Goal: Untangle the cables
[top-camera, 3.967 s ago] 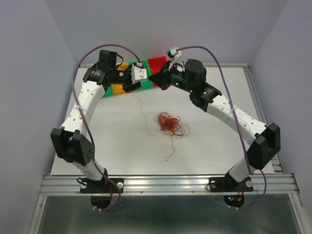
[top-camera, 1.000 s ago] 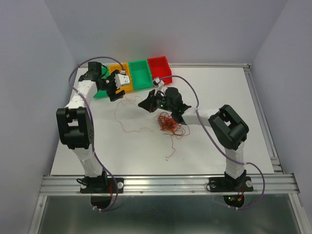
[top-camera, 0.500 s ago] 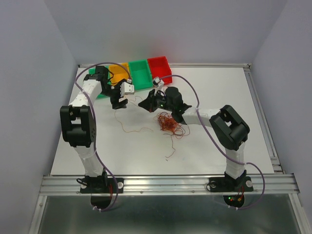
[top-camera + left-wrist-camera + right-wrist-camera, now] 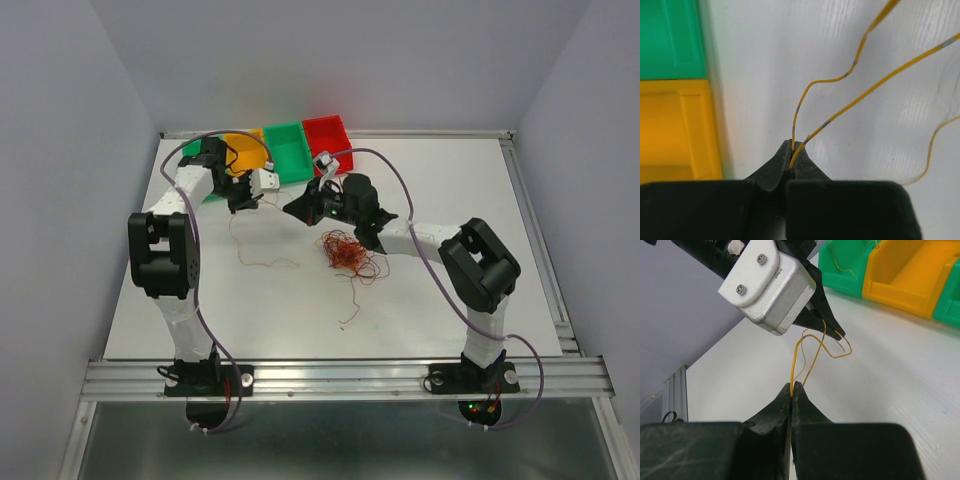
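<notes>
Left hand (image 4: 792, 162) and right hand (image 4: 792, 390), just beside each other, each pinch shut on the same yellow wire (image 4: 792, 372). Its short loop runs left-to-right between them. The tangle (image 4: 345, 253) lies nearer the right hand.

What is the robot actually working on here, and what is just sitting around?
In the job:
tangle; yellow wire, pinched by left gripper and right gripper.

Just there:
green bin; orange bin; red bin; lilac arm cables.
</notes>
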`<state>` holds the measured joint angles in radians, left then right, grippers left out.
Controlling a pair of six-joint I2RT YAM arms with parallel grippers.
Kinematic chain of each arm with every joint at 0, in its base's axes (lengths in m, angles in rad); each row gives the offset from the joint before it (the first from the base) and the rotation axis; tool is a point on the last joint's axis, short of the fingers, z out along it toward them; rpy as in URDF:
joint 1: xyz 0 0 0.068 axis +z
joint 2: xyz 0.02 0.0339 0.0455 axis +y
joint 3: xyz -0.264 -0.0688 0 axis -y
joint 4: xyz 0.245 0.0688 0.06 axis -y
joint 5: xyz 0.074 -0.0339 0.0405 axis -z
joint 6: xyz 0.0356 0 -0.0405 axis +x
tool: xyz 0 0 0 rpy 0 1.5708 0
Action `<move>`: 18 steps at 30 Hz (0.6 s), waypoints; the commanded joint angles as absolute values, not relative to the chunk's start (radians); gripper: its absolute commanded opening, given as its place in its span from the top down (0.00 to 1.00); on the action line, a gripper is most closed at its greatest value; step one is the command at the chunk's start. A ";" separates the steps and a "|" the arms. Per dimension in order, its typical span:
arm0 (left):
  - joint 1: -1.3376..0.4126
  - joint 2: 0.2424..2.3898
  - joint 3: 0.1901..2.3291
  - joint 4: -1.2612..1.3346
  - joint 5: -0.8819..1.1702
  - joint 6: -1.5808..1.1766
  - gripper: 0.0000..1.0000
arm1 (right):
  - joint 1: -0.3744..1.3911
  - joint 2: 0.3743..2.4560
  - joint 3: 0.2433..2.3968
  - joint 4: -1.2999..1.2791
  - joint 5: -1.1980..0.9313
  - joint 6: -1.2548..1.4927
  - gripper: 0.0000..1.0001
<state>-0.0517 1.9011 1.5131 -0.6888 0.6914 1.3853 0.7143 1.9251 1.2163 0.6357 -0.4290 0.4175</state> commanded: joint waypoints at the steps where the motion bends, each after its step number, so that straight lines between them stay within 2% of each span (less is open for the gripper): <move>1: -0.055 1.855 1.493 -0.615 0.628 1.310 1.00 | 0.722 1.881 1.209 0.669 -0.436 0.413 0.99; 11: -0.054 1.714 1.483 -0.552 0.558 1.143 1.00 | 0.755 1.983 1.160 0.713 -0.394 0.453 0.99; 18: -0.055 1.606 1.528 -0.541 0.421 1.016 1.00 | 0.770 2.097 1.203 0.742 -0.402 0.471 0.99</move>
<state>-0.0753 1.7027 1.4643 -0.6151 0.5499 1.1091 0.7551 2.0243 1.1851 0.7528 -0.3775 0.4587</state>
